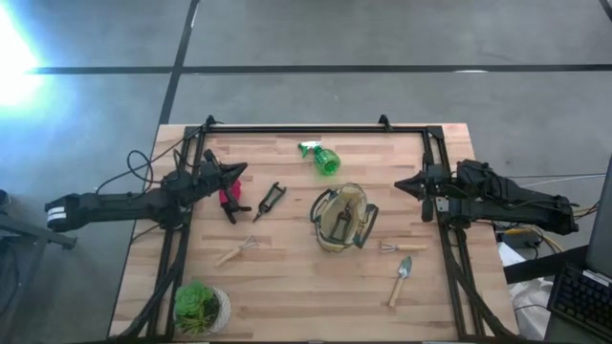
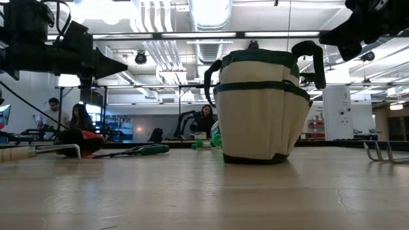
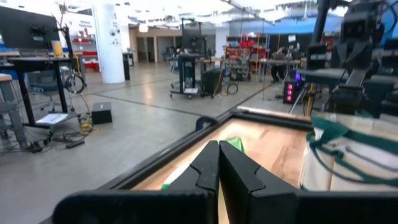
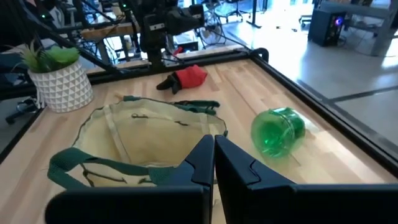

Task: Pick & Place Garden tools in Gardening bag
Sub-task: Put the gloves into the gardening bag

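The beige-olive gardening bag (image 1: 342, 218) stands upright on its base at mid-table, mouth open; it also shows in the low view (image 2: 259, 108). A green spray bottle (image 1: 320, 158) lies on its side behind it. A red-and-black glove (image 1: 230, 199) and black pruners (image 1: 270, 201) lie left of the bag. A wooden-handled rake (image 1: 236, 251), a fork (image 1: 394, 247) and a trowel (image 1: 401, 279) lie nearer the front. My left gripper (image 1: 241, 172) hovers shut above and just behind the red-and-black glove. My right gripper (image 1: 402, 184) hovers shut, right of the bag, fingers together in its wrist view (image 4: 213, 155).
A leafy plant in a pale pot (image 1: 199, 306) stands at the near left corner. A black frame (image 1: 316, 129) runs along the table's far edge and both sides. People sit in the room beyond the table (image 2: 204, 118).
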`<act>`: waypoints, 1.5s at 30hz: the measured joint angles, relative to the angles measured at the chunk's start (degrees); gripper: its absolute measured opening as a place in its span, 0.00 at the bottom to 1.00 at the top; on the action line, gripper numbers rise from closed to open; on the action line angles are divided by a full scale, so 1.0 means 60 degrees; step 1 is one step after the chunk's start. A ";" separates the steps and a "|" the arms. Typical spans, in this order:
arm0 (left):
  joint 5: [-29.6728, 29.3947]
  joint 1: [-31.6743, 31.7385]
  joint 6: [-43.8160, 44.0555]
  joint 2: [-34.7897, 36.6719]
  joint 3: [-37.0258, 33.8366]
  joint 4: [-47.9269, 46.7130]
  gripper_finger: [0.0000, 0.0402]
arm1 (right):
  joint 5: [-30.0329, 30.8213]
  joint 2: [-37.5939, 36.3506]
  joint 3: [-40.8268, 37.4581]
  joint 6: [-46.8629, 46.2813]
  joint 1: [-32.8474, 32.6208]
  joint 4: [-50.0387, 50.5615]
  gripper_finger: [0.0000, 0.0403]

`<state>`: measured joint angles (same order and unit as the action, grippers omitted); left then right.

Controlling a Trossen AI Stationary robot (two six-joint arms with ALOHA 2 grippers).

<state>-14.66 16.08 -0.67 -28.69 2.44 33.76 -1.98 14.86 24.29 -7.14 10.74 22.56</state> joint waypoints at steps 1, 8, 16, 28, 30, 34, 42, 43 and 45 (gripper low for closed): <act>-0.0001 0.0003 0.0011 0.0000 0.0002 0.0091 0.04 | 0.0004 -0.0005 0.0000 -0.0002 0.0004 -0.0005 0.02; 0.0506 -0.0001 0.0499 -0.0004 0.0003 0.0564 0.04 | 0.0007 -0.0012 0.0000 -0.0106 0.0004 -0.0006 0.02; 0.1930 -0.0012 0.1238 0.0062 0.1621 -0.1215 0.15 | 0.0033 -0.0016 0.0000 -0.0120 0.0004 -0.0007 0.02; 0.1178 -0.0009 0.3531 -0.1013 0.7233 -1.0341 0.46 | 0.0076 -0.0001 0.0000 -0.0087 0.0004 -0.0010 0.02; 0.1100 -0.0012 0.4140 -0.1205 0.7752 -1.0901 0.46 | 0.0080 -0.0004 0.0000 -0.0285 0.0004 -0.0010 0.02; 0.1022 -0.0012 0.5264 -0.1593 0.8347 -1.2019 0.46 | 0.0087 -0.0004 0.0000 -0.0761 0.0004 -0.0010 0.02; 0.0758 -0.0012 0.7100 -0.2612 0.8509 -1.4488 0.46 | 0.0091 -0.0005 0.0000 -0.0787 0.0004 -0.0010 0.02; 0.0758 -0.0012 0.7179 -0.2768 0.8509 -1.4747 0.46 | 0.0096 -0.0005 0.0000 -0.0787 0.0004 -0.0010 0.02; 0.0750 -0.0012 0.7274 -0.3078 0.8509 -1.5087 0.46 | 0.0098 -0.0005 0.0000 -0.0787 0.0004 -0.0010 0.02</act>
<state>-10.15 16.01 42.97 -47.16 53.49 -56.76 -1.39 14.83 24.29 -11.86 10.76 22.50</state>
